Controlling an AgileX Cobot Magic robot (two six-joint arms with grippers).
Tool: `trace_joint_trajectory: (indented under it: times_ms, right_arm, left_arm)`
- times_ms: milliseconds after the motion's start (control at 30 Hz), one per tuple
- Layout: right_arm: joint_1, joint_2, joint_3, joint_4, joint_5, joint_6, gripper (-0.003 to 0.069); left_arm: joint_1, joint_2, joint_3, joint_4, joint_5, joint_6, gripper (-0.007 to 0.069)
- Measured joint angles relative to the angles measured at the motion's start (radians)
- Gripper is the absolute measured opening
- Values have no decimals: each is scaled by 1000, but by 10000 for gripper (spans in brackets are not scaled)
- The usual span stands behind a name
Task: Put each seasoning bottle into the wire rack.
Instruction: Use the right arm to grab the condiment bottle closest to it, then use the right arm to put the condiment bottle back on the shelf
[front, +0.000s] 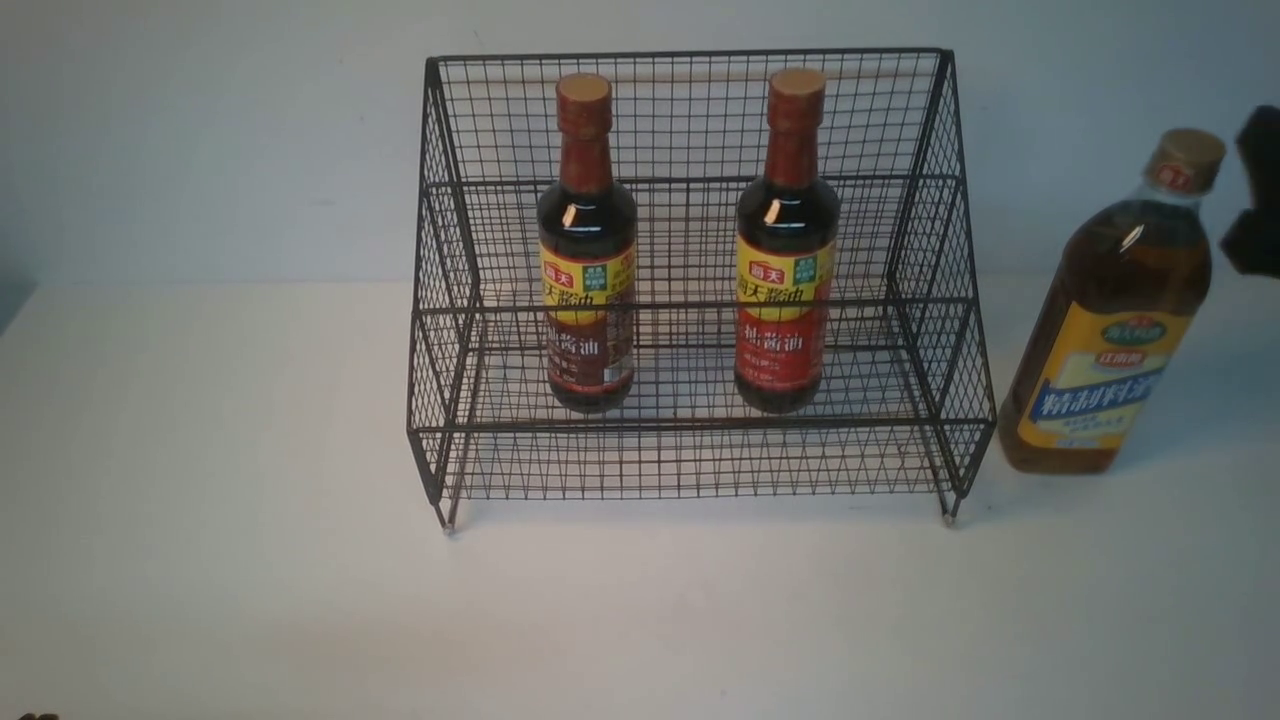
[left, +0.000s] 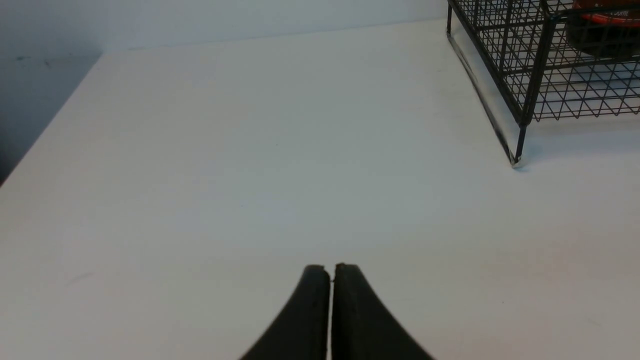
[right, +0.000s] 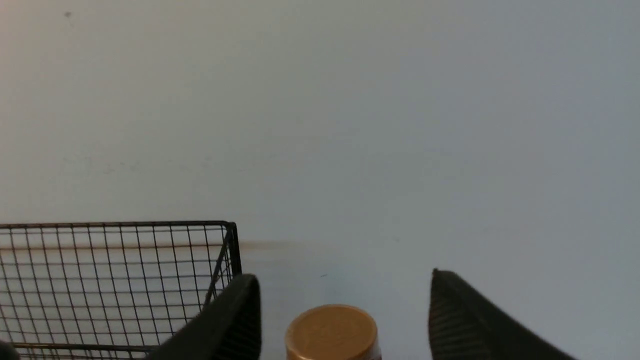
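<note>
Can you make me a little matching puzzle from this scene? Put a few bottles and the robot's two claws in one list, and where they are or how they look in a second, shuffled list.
Column one:
1. left soy-sauce bottle
2. amber bottle
3. left gripper
4. right gripper

Column two:
A. open, with a tan cap showing between its jaws
B. standing inside the wire rack
C. shut, above the table
D. standing on the table, outside the rack, to its right

Pairs: 1-B, 2-D, 3-C, 4-A
</note>
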Motion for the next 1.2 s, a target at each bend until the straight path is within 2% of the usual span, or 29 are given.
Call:
trace_joint_trajectory:
  times_ms: [167, 367, 500, 533, 600, 800, 933, 1033, 1200]
  right_arm:
    - [12, 128, -82, -19, 0, 1, 568]
    - [37, 218, -124, -1, 4, -1, 589]
    - [38, 250, -132, 57, 6, -1, 507]
    - [38, 251, -132, 71, 10, 0, 421]
    - [39, 251, -134, 79, 10, -18, 312]
    - [38, 245, -153, 69, 42, -21, 318]
    - [39, 195, -201, 38, 221, -12, 318]
    - [39, 137, -313, 11, 429, -5, 318]
    - [57, 113, -513, -16, 600, -5, 318]
  left_arm:
    - [0, 0, 0, 0, 0, 1, -5]
    - [0, 0, 0, 0, 0, 1, -5]
    - [0, 0, 0, 0, 0, 1, -5]
    - [0, 0, 0, 0, 0, 1, -5]
    - [0, 0, 0, 0, 0, 1, -5]
    - [0, 0, 0, 0, 0, 1, -5]
    - [0, 0, 0, 0, 0, 1, -5]
    - [0, 0, 0, 0, 0, 1, -5]
    - [0, 0, 0, 0, 0, 1, -5]
